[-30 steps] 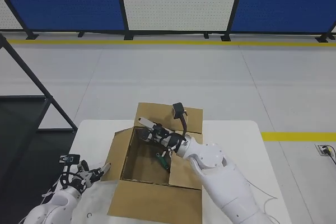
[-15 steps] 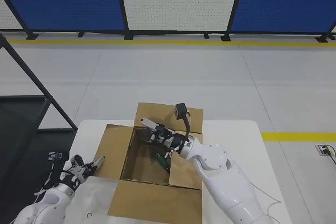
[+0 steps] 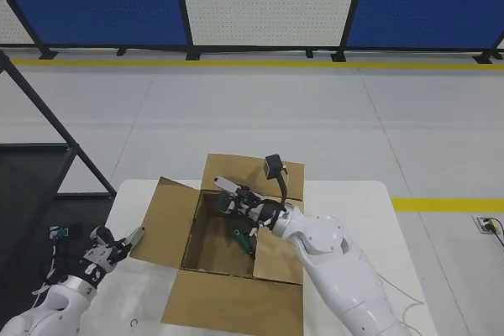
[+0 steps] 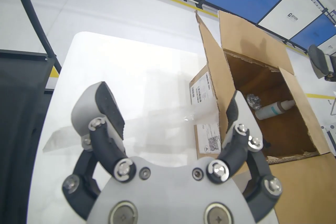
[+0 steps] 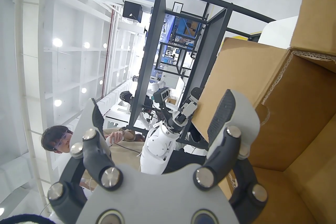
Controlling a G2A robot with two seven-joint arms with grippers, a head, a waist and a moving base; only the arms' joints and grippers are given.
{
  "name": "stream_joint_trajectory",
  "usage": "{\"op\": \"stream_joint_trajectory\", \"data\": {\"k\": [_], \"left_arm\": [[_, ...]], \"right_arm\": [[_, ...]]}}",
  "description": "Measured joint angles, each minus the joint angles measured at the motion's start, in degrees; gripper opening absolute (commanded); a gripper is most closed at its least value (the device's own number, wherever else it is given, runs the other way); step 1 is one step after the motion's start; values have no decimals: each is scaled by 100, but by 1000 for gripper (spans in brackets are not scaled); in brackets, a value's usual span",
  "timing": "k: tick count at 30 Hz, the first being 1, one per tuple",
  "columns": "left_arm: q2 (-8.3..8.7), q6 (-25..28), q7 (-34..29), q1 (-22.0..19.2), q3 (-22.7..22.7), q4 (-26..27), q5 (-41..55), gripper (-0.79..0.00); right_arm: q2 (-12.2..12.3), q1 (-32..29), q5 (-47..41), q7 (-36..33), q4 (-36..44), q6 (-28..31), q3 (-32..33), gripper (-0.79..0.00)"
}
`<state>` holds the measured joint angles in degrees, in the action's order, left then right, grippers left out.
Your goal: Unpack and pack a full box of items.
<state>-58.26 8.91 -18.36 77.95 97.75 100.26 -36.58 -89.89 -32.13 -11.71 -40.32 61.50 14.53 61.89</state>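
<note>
Two grippers logged.

Top view: cardboard box point(image 3: 235, 290) stands open on the white table point(image 3: 353, 210), flaps folded out, with a green item point(image 3: 244, 243) inside it. Left gripper point(image 3: 134, 237) is just beside the box's left flap. Right gripper point(image 3: 226, 193) is over the box's far rim.

Left wrist view: left fingers spread wide, nothing between them. White bottle point(image 4: 273, 109) and crumpled silvery object point(image 4: 252, 99) lie on the box floor.

Right wrist view: right fingers apart, empty, near the box wall.

1x cardboard box point(image 3: 168, 227), 1x white bottle point(image 4: 273, 109), 1x green obj point(image 3: 245, 242), 1x table point(image 4: 118, 64)
</note>
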Motion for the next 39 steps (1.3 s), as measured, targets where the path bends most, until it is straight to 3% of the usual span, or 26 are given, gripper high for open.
{"op": "stream_joint_trajectory", "data": {"k": [8,14,18,23,28,32,39], "left_arm": [[-22,37,175,106,193,259,366,0],[-43,219,151,161,600,526,1536,0],[-30,464,-333,107,881,667,2621,0],[40,656,-1424,-163,989,851,3490,0],[89,655,-2335,-601,574,848,3906,0],[88,633,-2910,-1108,-109,627,4269,0],[27,574,-3279,-1745,-1255,429,4269,0]], "right_arm": [[26,-2,56,12,4,-52,47,0],[84,-45,229,-99,82,-182,133,0],[152,-136,330,-227,212,-255,274,0],[291,-394,438,-433,598,-253,631,0],[459,-846,325,-785,1153,-99,1149,0],[603,-1334,234,-985,1659,27,1654,0],[781,-2142,277,-821,2381,-75,2330,0]]}}
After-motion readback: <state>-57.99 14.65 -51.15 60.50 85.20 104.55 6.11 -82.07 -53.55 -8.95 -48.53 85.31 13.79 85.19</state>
